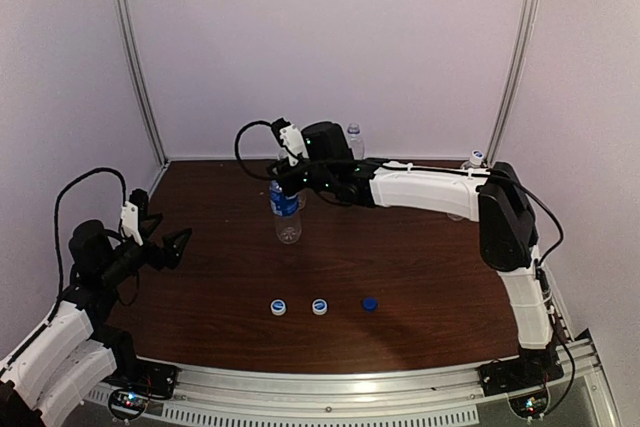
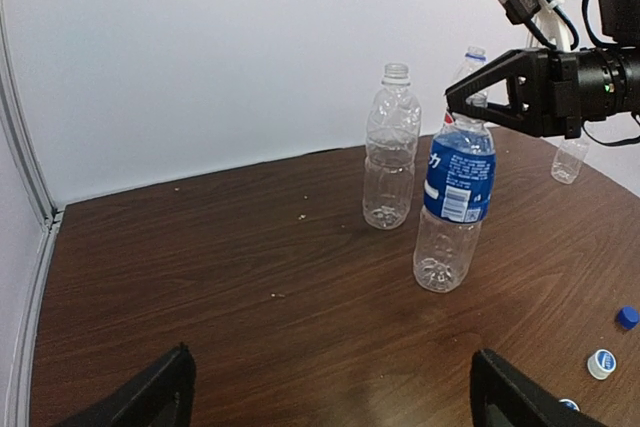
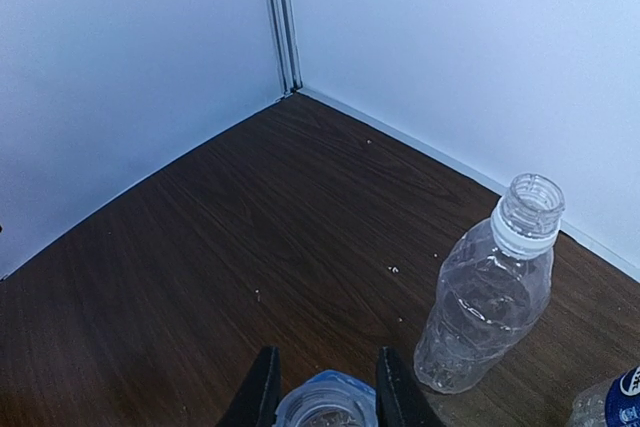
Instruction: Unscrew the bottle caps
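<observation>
Where the table (image 1: 430,277) nears its front edge, we find three bottle caps (image 1: 320,306) lying loose in a row. Two white-and-blue caps (image 1: 279,307) sit side by side. A dark blue cap (image 1: 370,302) lies to their right, and all three are well apart from the bottles. A fourth cap (image 1: 477,156), white with blue, sits on a capped bottle (image 1: 469,164) at the far right, partly behind the right arm.

Near the back wall (image 1: 330,37) a clear bottle (image 2: 391,147) stands upright with its mouth bare. Closer to the middle of the table stands a blue-labelled bottle (image 2: 455,187), also upright.

Right above it is the right gripper (image 3: 325,387), its fingers (image 3: 262,392) clamped tight on the neck of that same bottle (image 3: 322,409). That bottle's bare rim shows between them in the right wrist view. In the same view a blue label peeks in at the lower right corner, just beside the gripped neck.

The left gripper (image 1: 168,239) hovers over the left side of the table, well apart from every bottle. Its jaws are spread wide and hold nothing.
</observation>
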{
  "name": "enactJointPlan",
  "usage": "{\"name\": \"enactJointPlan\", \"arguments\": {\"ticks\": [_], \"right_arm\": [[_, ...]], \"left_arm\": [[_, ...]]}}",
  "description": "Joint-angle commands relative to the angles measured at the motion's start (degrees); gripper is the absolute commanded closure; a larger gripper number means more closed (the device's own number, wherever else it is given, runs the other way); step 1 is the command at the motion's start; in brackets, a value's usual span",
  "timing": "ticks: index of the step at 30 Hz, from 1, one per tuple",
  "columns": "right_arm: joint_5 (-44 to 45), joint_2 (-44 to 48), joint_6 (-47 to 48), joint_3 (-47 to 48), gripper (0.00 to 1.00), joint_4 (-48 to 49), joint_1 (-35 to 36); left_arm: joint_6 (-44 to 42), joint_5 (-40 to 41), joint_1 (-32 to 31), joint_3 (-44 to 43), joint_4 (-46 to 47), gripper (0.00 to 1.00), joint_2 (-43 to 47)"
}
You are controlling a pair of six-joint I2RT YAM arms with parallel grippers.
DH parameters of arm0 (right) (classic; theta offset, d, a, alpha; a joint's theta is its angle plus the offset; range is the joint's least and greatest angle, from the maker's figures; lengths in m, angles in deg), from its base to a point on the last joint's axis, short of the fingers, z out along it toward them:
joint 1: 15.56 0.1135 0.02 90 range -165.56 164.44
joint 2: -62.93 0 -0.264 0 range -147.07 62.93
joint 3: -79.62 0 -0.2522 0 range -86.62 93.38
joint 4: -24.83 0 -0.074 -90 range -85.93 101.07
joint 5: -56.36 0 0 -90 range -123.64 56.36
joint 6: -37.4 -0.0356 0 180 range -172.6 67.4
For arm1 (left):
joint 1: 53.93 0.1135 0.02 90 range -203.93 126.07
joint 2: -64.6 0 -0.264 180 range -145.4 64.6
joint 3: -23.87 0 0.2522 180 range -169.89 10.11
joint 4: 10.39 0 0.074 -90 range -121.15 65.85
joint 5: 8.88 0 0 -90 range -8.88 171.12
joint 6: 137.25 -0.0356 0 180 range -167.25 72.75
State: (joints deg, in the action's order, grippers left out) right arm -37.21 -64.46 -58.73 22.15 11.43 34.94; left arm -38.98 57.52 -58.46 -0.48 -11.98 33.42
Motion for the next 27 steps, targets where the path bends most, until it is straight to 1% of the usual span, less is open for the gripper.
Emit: {"name": "enactJointPlan", "arguments": {"ticks": [1,2,3,6,8,11,13,14,18,21,24,27], "right_arm": [[0.7,2.7,-1.7,-2.6,1.0,-0.5,0.1],[0.8,2.8,-1.9,-2.7,1.0,-0.5,0.1],[1.1,2.8,-2.1,-2.8,0.94,-0.6,0.0],[1.1,3.1,-2.0,-2.6,0.57,-0.6,0.1],[1.1,3.5,-1.7,-2.4,0.35,-1.1,0.0],[1.3,4.3,-1.1,-2.2,0.14,-1.2,0.0],[1.2,4.6,-0.7,-2.0,0.02,-1.3,0.1],[0.8,4.9,-0.5,-1.8,0.01,-1.3,0.1],[-1.1,5.8,0.3,-0.3,0.0,-2.5,0.1],[-2.4,8.5,1.2,0.7,0.0,-4.4,0.1],[-8.8,14.1,0.9,0.6,0.0,-5.9,-1.4],[-15.3,21.5,-2.3,-0.4,0.0,-8.3,-5.2]], "left_arm": [[0.1,-0.9,0.6,0.7,2.5,0.03,0.2],[0.1,-0.9,0.6,0.7,2.4,0.03,0.2],[0.1,-0.9,0.6,0.7,2.4,0.03,0.2],[0.1,-1.1,0.6,0.7,2.5,0.03,0.1],[0.0,-1.1,0.6,0.7,2.6,0.03,0.1],[0.1,-1.3,0.6,0.7,2.6,0.03,0.1],[-0.1,-1.4,0.6,0.7,2.6,0.03,0.0],[0.0,-1.5,0.6,0.7,2.6,0.02,0.0],[-0.1,-1.6,0.6,0.7,2.7,0.03,0.1],[0.0,-1.7,0.6,0.7,2.6,0.03,0.1],[-0.1,-1.8,0.6,0.7,2.6,0.03,0.1],[-0.1,-1.9,0.6,0.7,2.7,0.03,0.2]]}}
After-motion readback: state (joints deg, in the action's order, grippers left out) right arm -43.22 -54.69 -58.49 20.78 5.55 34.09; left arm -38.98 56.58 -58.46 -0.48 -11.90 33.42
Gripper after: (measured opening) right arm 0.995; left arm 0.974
